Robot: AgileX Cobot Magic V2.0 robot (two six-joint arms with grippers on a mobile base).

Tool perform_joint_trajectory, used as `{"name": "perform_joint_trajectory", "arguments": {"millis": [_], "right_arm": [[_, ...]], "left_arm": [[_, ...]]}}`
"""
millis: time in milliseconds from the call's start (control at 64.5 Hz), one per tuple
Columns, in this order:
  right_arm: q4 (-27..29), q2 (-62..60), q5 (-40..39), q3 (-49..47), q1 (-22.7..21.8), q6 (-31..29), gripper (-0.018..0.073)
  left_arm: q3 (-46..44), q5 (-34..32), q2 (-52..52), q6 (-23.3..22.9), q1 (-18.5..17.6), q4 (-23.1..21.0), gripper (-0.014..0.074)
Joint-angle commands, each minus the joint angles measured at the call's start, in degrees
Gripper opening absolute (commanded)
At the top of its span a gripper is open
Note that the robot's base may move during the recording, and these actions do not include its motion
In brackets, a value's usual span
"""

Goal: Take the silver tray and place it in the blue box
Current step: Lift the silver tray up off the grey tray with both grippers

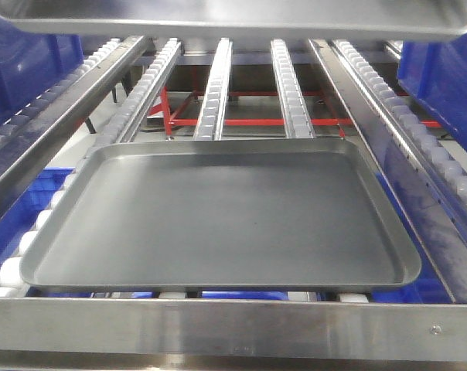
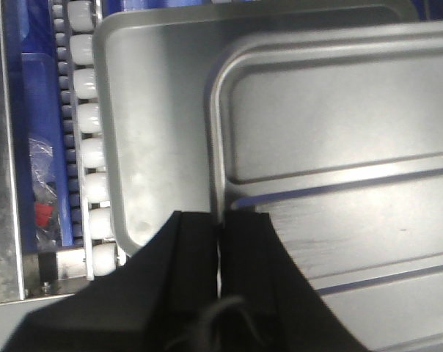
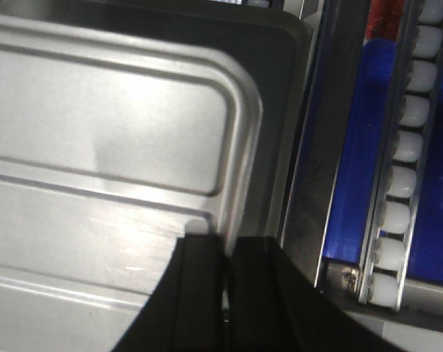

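Left end effector (image 2: 220, 221) and right end effector (image 3: 227, 246) pinch opposite rims of the silver tray (image 2: 339, 132), so it hangs level above the grey tray (image 1: 226, 224).

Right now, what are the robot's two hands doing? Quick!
Left gripper: closed, pinching the rim of the silver tray.
Right gripper: closed, pinching the same tray's rim on the other side.
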Motion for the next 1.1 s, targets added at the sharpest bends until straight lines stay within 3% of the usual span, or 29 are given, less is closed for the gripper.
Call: {"name": "perform_joint_trajectory", "arguments": {"millis": [0, 1085], "right_arm": [[-4.02, -2.85, -0.69, -1.67, -0.02, -1.57, 0.0056], [-4.02, -3.52, -0.21, -1.67, -0.02, -1.57, 0.0056]], "left_arm": [[-1.8, 1.01, -1.82, 1.42, -0.79, 3.03, -0.0096], [-1.8, 1.35, -1.71, 1.52, -0.79, 2.81, -0.0098]]}}
